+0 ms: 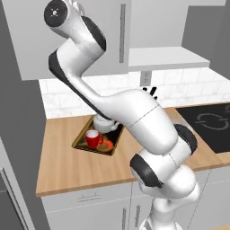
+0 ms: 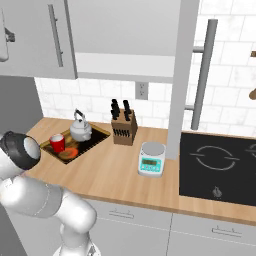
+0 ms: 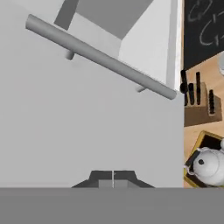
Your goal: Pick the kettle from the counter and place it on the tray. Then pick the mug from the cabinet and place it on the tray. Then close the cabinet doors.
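My gripper (image 3: 113,176) is shut with nothing in it, its tips close to the flat face of the left cabinet door (image 3: 65,122), below that door's bar handle (image 3: 100,57). This door (image 2: 35,40) stands about shut over the cabinet (image 2: 125,30). The right cabinet door (image 2: 182,75) hangs wide open, edge-on to the room, with its handle (image 2: 202,75) facing right. The silver kettle (image 2: 80,129) and the red mug (image 2: 57,143) stand on the tray (image 2: 92,140) on the wooden counter (image 2: 110,175). From the left base view, the mug (image 1: 93,138) shows on the tray (image 1: 81,143), and my arm partly hides the kettle (image 1: 104,125).
A brown knife block (image 2: 123,127) stands right of the tray by the tiled wall. A small white kitchen scale (image 2: 151,158) sits near the open door's lower edge. A black cooktop (image 2: 220,167) fills the counter's right end. Grey drawer fronts (image 2: 130,220) run below.
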Robot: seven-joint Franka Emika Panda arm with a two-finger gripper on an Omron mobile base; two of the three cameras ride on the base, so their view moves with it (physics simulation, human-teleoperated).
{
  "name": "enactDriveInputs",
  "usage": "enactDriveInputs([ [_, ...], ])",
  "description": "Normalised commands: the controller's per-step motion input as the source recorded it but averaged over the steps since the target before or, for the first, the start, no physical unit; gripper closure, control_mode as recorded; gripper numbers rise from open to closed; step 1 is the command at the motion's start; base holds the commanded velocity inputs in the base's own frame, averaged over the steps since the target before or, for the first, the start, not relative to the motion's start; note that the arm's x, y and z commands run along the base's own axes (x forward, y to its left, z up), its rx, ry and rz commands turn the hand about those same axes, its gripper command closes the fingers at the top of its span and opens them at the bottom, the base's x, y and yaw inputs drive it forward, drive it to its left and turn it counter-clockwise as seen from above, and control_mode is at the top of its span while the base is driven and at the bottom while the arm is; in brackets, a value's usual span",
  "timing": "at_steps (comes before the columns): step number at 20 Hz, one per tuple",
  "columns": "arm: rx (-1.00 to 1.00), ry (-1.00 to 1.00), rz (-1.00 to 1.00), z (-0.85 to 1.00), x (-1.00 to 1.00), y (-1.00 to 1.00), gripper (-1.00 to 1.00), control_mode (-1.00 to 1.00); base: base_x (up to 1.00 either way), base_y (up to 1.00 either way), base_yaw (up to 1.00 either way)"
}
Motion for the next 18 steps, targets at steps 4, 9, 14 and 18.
enactDriveInputs([
  [4, 0.08, -0.31, 0.56, -0.51, -0.06, -0.86, 1.0, -1.0, 0.0, 0.0, 0.0],
  [9, 0.03, -0.21, 0.34, -0.52, -0.71, -0.87, 1.0, -1.0, 0.0, 0.0, 0.0],
  [14, 0.0, -0.04, 0.07, -0.25, -0.98, -0.65, 1.0, -1.0, 0.0, 0.0, 0.0],
  [18, 0.0, 0.09, 0.0, -0.17, -0.26, -0.51, 1.0, -1.0, 0.0, 0.0, 0.0],
])
